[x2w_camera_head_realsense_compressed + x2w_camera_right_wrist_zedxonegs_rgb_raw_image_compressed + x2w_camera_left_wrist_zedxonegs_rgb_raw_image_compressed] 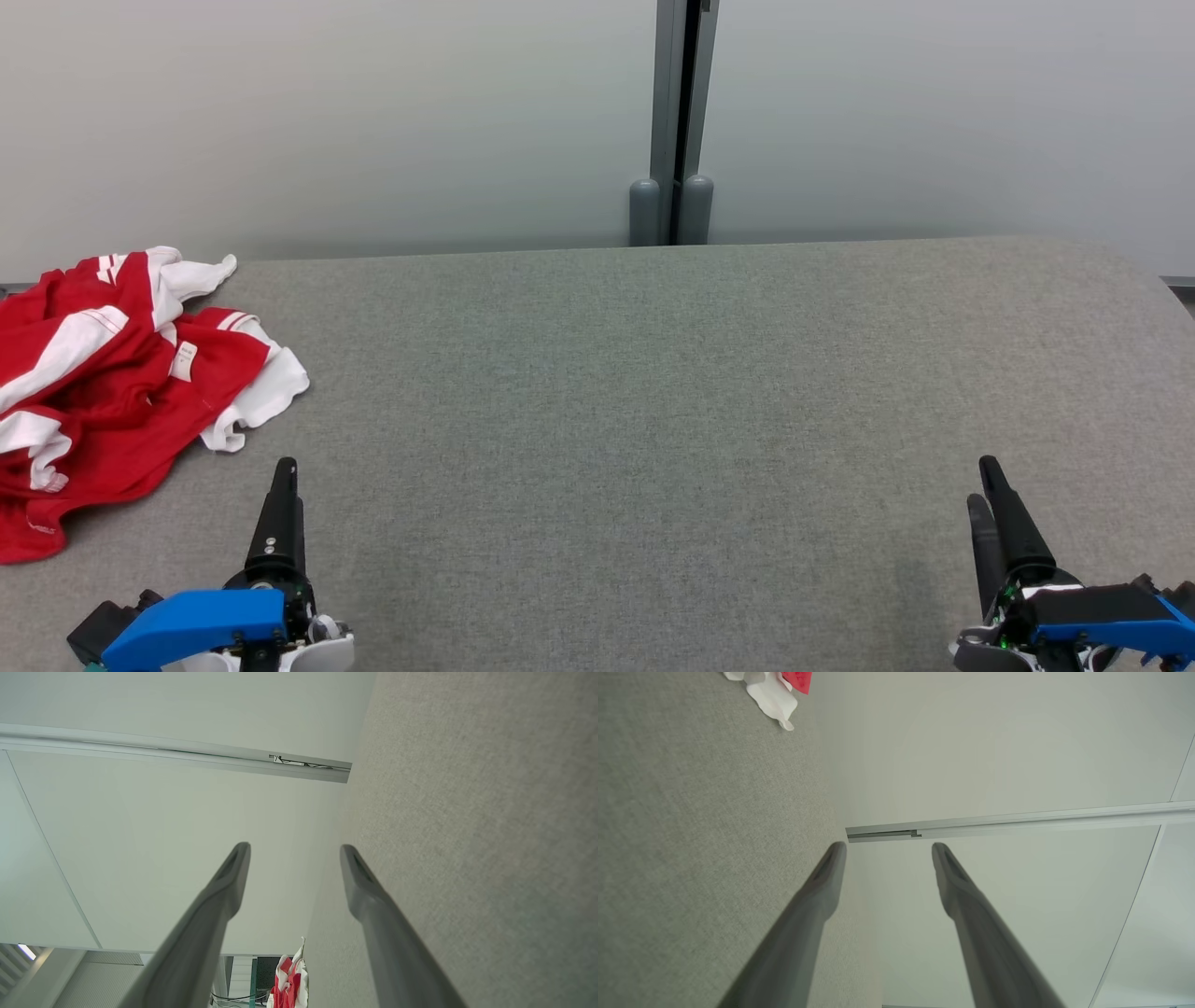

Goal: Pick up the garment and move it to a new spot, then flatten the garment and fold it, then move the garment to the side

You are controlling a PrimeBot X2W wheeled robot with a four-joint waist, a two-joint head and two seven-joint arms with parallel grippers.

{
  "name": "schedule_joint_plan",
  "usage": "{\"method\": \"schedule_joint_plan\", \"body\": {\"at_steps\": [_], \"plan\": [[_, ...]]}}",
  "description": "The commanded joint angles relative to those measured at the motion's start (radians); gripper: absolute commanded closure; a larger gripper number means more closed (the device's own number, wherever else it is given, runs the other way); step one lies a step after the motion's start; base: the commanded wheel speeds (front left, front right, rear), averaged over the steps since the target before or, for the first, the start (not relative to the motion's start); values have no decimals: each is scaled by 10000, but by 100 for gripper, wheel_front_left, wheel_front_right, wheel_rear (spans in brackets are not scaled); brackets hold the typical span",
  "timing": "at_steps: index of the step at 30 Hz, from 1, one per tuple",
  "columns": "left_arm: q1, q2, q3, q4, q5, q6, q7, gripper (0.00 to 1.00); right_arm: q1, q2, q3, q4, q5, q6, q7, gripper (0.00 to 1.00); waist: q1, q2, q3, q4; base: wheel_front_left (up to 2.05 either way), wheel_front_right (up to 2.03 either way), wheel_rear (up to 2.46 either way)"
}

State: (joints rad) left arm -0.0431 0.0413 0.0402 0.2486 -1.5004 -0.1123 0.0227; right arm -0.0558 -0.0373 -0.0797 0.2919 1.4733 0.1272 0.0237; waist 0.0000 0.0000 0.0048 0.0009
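i see the crumpled red and white fabric garment [103, 373] heaped on the far left of the grey cloth-covered desk [653, 420], close to the back edge. part of it runs off the left border of the head view, so i cannot tell how near it lies to the desk's left edge. one white cuff points toward the middle of the desk, another toward the back edge.

the back edge runs straight along a pale wall [373, 112], with a grey upright post [674, 121] standing just behind it near the middle. at the far right the desk edge curves round into a soft corner. open grey surface stretches from the garment's right side all the way across to that corner.

my left pincer [285, 467] sits at the lower left, near the garment's lower right hem but apart from it, tips aimed at the back edge. in the left wrist view its fingers [966, 891] stand spread wide: released, gripping nothing. my right pincer [982, 481] sits at the lower right, well apart from the garment, over bare desk. in the right wrist view its fingers [224, 882] are likewise spread, released.
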Motion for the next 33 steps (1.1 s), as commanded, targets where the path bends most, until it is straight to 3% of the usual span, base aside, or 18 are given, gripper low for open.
{"method": "schedule_joint_plan", "body": {"at_steps": [1, 20, 33], "plan": [[-206, 76, -125, -290, 344, 73, -127, 0, -79, -53, -36, -244, -352, 22, -136, 0, 0, 0, 6, 3, 0, 0, 0], [-320, 89, -975, -1194, 4540, 892, -853, 0, 92, -83, -46, -1203, -4590, 29, -859, 0, 0, 0, 99, 32, 0, 0, 0], [-259, 94, -1351, -1052, 7166, 1167, -1274, 0, 161, -103, 187, -1134, -7260, 34, -1287, 0, 0, 0, 210, 41, 0, 0, 0]]}}
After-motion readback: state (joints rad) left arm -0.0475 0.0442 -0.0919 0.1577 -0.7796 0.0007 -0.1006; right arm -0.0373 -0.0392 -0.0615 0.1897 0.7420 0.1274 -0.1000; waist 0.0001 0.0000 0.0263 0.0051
